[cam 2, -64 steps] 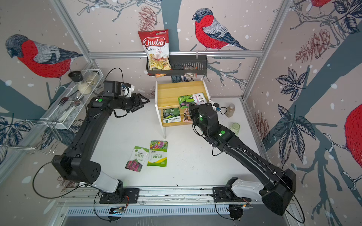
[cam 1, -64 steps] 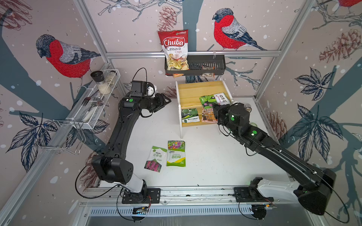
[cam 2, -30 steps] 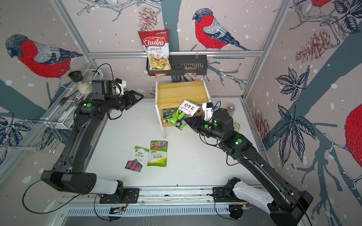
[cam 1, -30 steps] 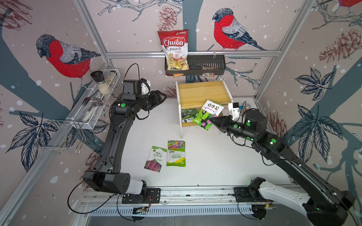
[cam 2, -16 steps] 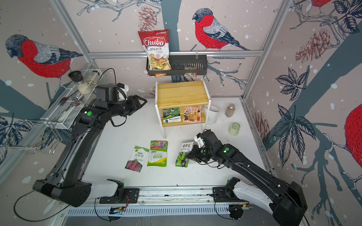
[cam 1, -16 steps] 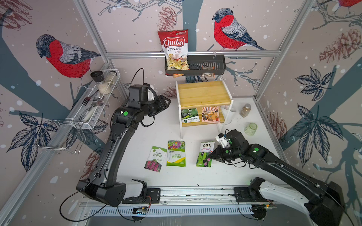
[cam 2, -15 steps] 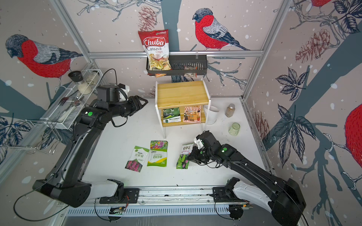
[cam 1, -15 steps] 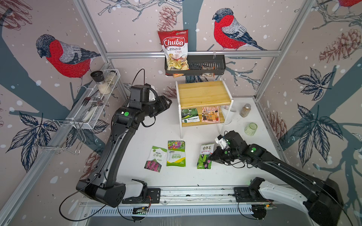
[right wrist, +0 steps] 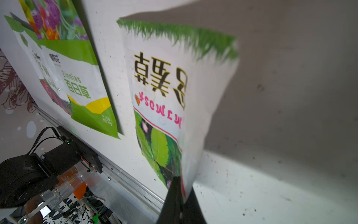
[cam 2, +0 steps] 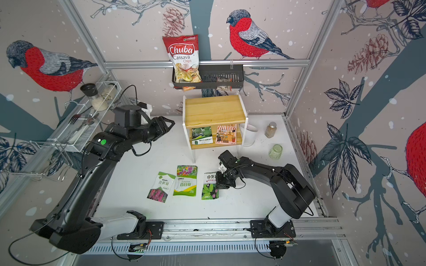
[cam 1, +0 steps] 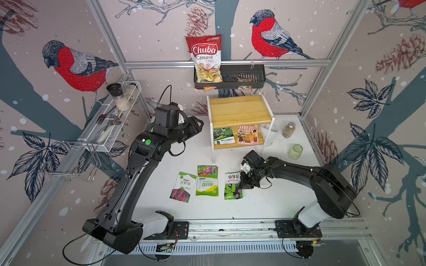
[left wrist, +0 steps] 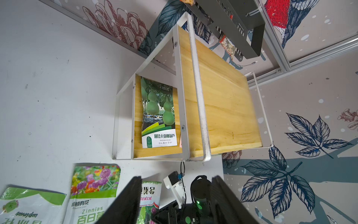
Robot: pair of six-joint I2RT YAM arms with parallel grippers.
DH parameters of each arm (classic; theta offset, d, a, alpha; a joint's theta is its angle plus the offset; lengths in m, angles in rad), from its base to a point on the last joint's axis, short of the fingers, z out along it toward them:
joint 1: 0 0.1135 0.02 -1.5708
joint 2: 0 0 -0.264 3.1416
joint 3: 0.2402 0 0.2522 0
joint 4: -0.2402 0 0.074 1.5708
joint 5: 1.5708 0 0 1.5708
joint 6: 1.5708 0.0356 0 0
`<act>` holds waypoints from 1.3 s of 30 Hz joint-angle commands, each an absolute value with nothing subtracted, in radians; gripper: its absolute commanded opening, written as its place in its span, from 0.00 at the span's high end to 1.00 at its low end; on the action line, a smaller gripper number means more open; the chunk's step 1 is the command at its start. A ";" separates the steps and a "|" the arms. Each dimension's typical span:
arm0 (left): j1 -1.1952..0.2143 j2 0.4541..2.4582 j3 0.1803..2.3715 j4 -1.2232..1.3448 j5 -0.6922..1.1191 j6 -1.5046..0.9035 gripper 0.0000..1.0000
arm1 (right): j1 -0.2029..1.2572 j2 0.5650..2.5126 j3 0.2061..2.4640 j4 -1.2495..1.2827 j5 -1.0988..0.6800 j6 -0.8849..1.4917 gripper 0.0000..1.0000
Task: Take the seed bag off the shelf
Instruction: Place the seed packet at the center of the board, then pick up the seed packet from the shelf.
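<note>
Right wrist view has the right gripper [right wrist: 183, 186] nipped together on one side edge of the seed bag [right wrist: 160, 93]. The bag stretches away ahead of the fingertips and lies mostly on the table [right wrist: 271, 184], its pinched edge lifted a little with shadow under it. So the bag is off the shelf [cam 1: 239, 110], which stands well apart to one side of the gripper, and the step in hand looks like the release. To do it well, spread the jaws fully before any move and let the raised edge fall flat. Then draw straight back, so the bag is not dragged toward the zinnia bag [cam 1: 207, 180] lying just beyond it. The left gripper [cam 1: 197, 125] hangs empty, jaws apart, facing the shelf. The seed bag is thin and flat: a white top with a green grass fringe, dark characters and pink lettering, with green leaves and pink blossom below. It is probably limp and slippery.
</note>
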State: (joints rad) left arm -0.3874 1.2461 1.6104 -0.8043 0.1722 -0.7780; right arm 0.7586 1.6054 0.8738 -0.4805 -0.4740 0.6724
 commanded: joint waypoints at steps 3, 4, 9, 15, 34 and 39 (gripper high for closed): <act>-0.390 1.271 1.668 -0.782 0.174 -0.759 0.39 | 0.756 1.634 0.942 -0.547 -0.371 0.627 0.61; -0.390 1.281 1.687 -0.782 0.181 -0.751 0.39 | 0.755 1.628 0.953 -0.557 -0.354 0.634 0.52; -0.390 1.394 1.822 -0.824 0.208 -0.689 0.38 | 0.752 1.542 1.009 -0.619 -0.278 0.679 0.00; -0.390 1.541 1.991 -0.905 0.196 -0.611 0.32 | 0.736 1.419 1.058 -0.617 -0.246 0.777 0.00; -0.367 1.797 2.241 -1.148 0.057 -0.496 0.30 | 0.721 1.416 1.095 -0.561 -0.227 0.853 0.00; -0.316 1.783 2.225 -1.163 0.051 -0.467 0.30 | 0.709 1.414 1.075 -0.522 -0.227 0.865 0.00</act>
State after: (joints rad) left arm -0.3412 1.7950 2.2326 -1.1099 0.1085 -0.5053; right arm 0.7136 1.4170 1.0817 -0.5598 -0.2443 0.8433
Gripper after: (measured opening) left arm 0.703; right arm 0.998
